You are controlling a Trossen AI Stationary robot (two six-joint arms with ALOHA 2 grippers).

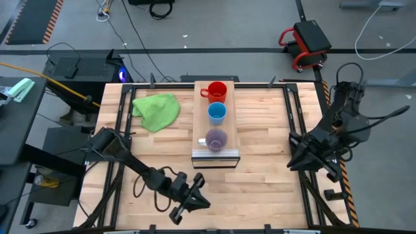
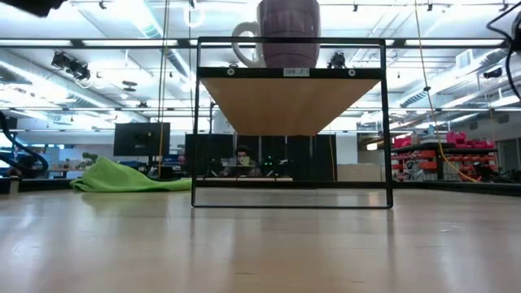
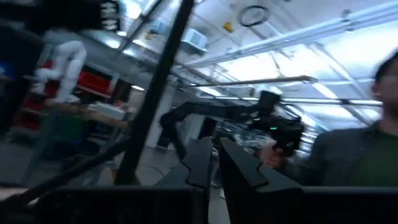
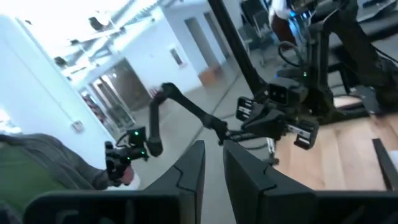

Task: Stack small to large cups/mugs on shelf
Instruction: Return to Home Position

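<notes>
In the high view three cups stand upright in a row on the light-wood shelf. The red mug is at the far end, the blue cup in the middle, and the purple cup near the metal strip. In the low view only the purple cup shows on top of the shelf. My left gripper is near the table's near edge and is shut on nothing. My right gripper is at the table's right side, part open and holding nothing.
A green cloth lies crumpled on the table, left of the shelf's far end. Black rails run along the table's left and right sides. A person in green shows beyond the table in both wrist views.
</notes>
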